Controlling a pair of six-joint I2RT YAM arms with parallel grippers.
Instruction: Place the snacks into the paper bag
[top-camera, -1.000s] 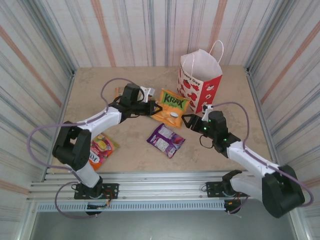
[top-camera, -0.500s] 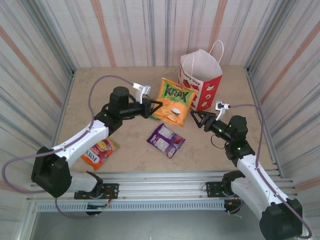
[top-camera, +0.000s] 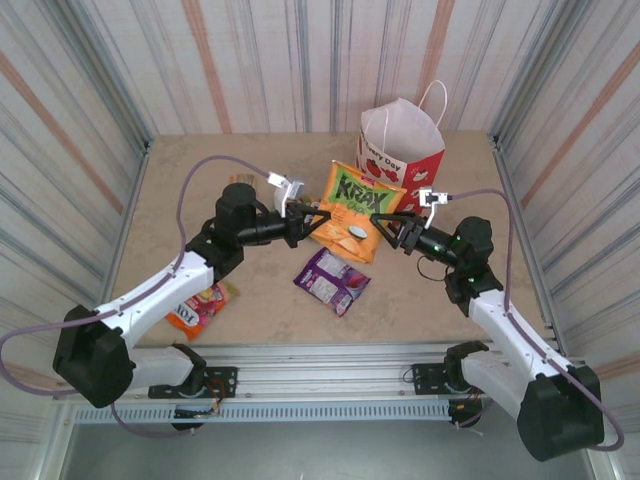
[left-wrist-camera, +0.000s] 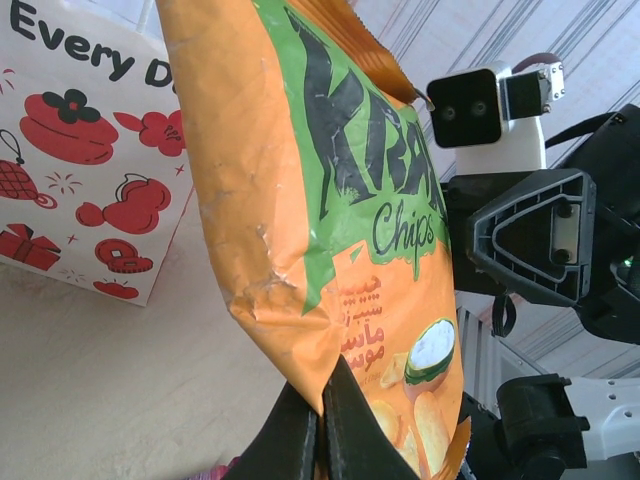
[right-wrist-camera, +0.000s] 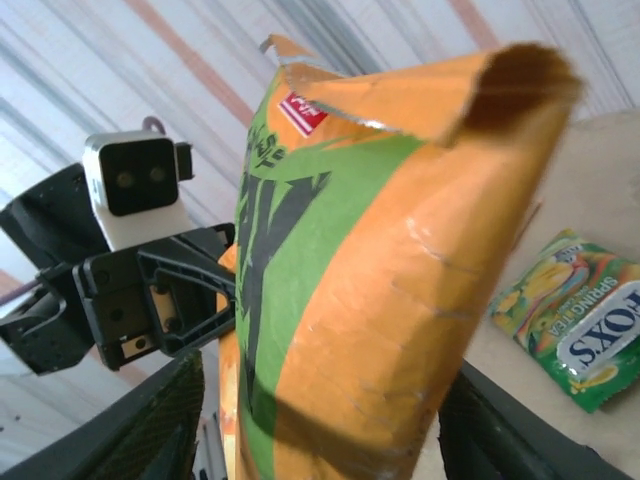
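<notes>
Orange Krax packet (top-camera: 357, 205) in left pincer (top-camera: 317, 218)

krax packet (top-camera: 355, 208) raised over the table (top-camera: 200, 190) between left gripper (top-camera: 312, 218) and right gripper (top-camera: 385, 230), paper bag (top-camera: 400, 160) behind to its right, second packet (top-camera: 332, 279) lying before it, foxs packet (top-camera: 195, 305) behind left gripper

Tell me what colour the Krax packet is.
Krax packet: orange with a green band, clearest in the left wrist view.

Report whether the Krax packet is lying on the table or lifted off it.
Lifted. The Krax packet stands upright in the air, its left edge pinched in the shut left end effector, clear of the table.
</notes>
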